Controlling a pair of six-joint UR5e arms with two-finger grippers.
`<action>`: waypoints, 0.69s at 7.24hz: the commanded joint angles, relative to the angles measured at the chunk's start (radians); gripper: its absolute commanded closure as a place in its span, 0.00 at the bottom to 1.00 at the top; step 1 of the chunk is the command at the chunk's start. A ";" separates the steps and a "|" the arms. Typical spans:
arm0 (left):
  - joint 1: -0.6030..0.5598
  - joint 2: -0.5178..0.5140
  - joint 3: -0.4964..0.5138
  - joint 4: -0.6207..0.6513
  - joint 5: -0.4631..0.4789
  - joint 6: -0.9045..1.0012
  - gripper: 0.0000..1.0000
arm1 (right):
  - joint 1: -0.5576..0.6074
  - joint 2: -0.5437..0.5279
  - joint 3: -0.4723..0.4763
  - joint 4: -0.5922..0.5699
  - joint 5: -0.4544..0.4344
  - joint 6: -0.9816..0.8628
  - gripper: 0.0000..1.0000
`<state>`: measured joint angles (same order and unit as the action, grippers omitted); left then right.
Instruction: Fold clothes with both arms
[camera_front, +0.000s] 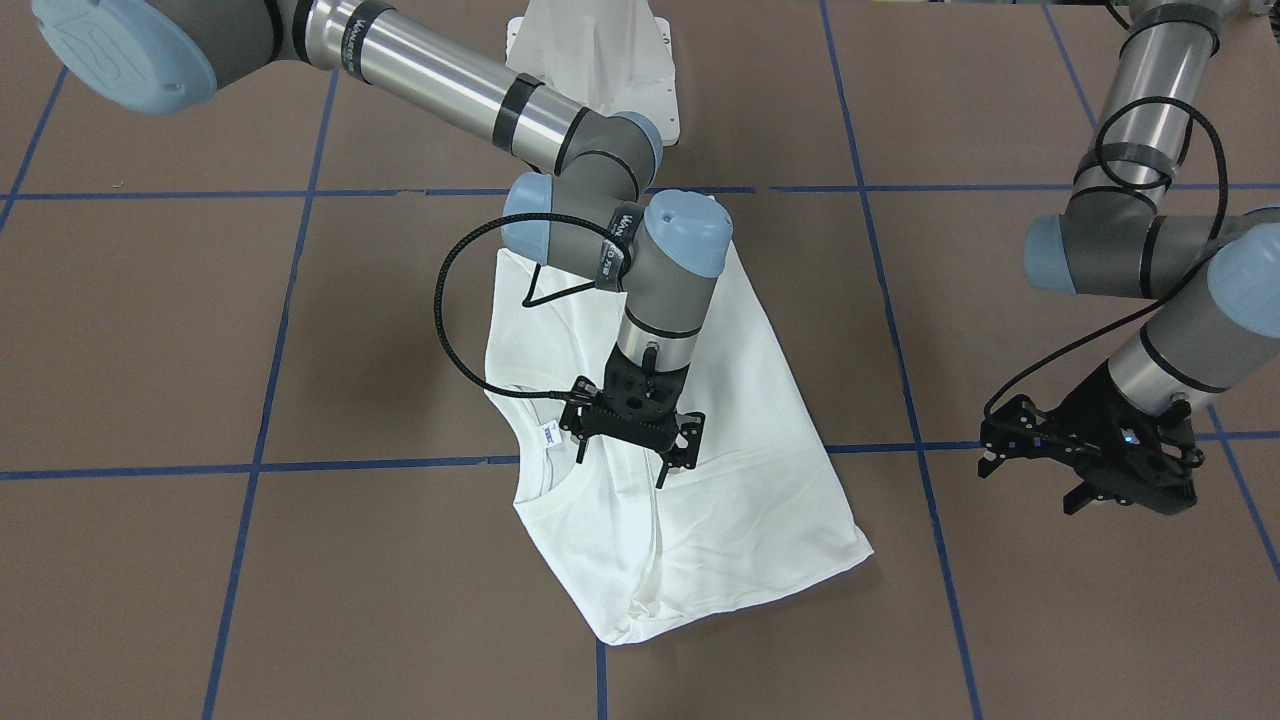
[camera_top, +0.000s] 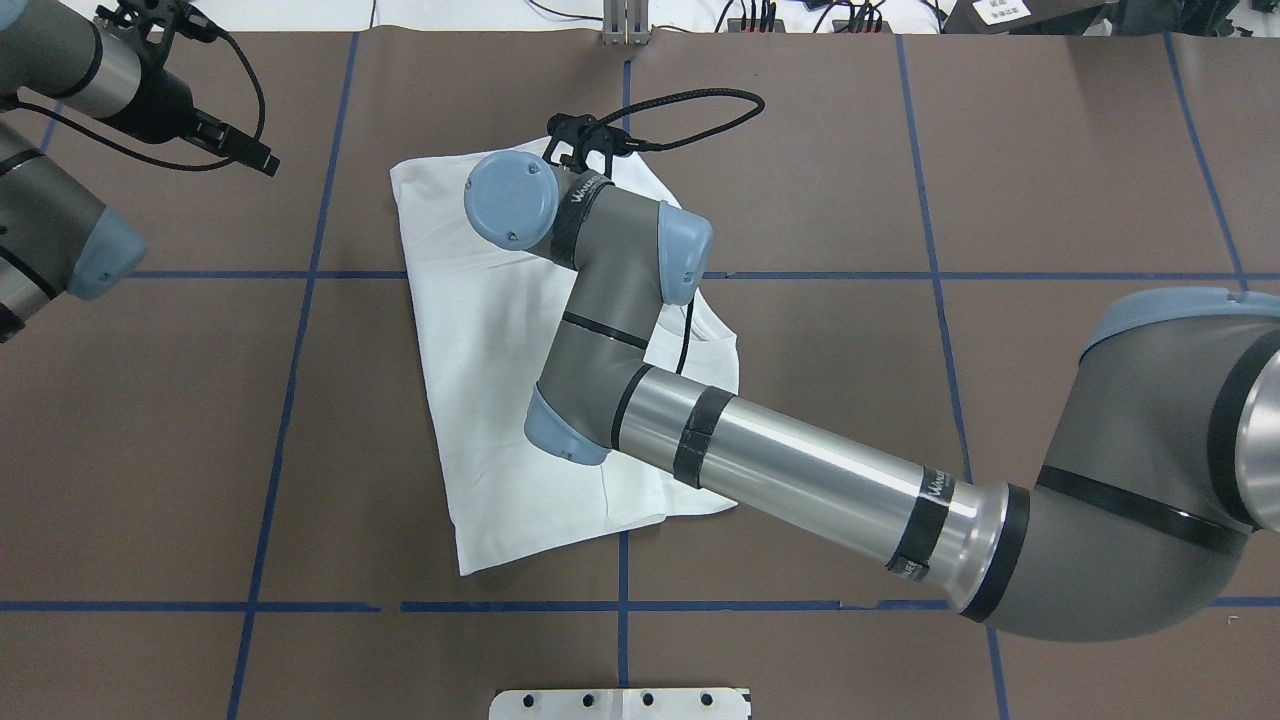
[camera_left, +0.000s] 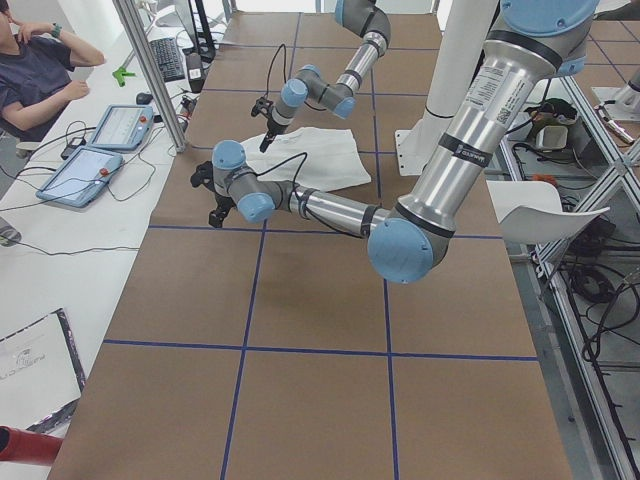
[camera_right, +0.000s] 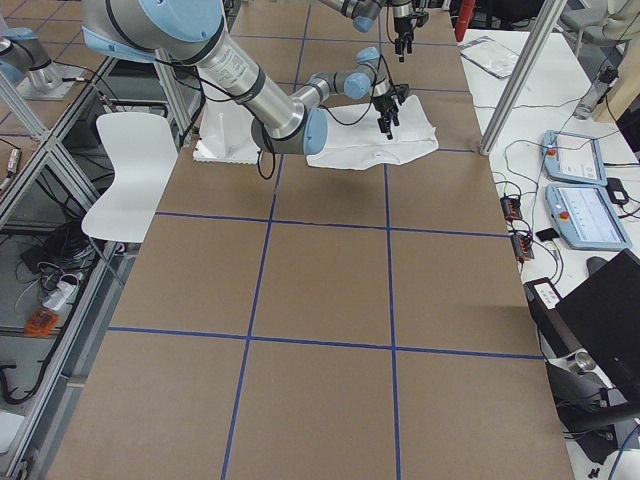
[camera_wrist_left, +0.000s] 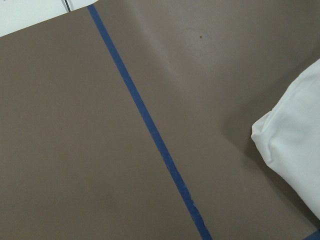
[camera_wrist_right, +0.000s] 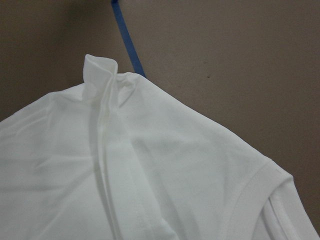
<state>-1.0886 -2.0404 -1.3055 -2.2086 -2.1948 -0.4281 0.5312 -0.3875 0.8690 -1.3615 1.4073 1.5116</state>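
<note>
I have the white long-sleeved T-shirt (camera_front: 740, 480) lying mid-table as a broad, slanted panel, its sides apparently folded in and the neck label (camera_front: 548, 435) showing. My right gripper (camera_front: 622, 462) hovers just above the collar end, jaws apart and holding nothing. The left gripper (camera_front: 1030, 487) hangs well aside over the brown table (camera_front: 350, 350), jaws also apart. I judge the crosswise fold is next, which needs both grippers pinching one end's corners.

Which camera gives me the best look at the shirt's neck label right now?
The front-facing view: the label sits in plain sight beside the right gripper. Overhead, the right arm covers it. The right wrist view shows only collar ribbing, the side views are too far, and the left wrist view sees a shirt corner.
</note>
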 joint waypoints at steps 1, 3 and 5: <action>-0.004 0.003 -0.007 0.000 -0.012 0.000 0.00 | 0.000 0.051 -0.108 0.045 -0.060 0.002 0.00; -0.005 0.014 -0.014 0.000 -0.019 0.000 0.00 | -0.002 0.056 -0.186 0.149 -0.086 -0.010 0.00; -0.010 0.014 -0.014 0.000 -0.025 0.000 0.00 | -0.002 0.064 -0.202 0.148 -0.093 -0.057 0.00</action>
<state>-1.0965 -2.0271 -1.3185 -2.2090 -2.2168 -0.4280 0.5294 -0.3296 0.6837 -1.2217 1.3194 1.4793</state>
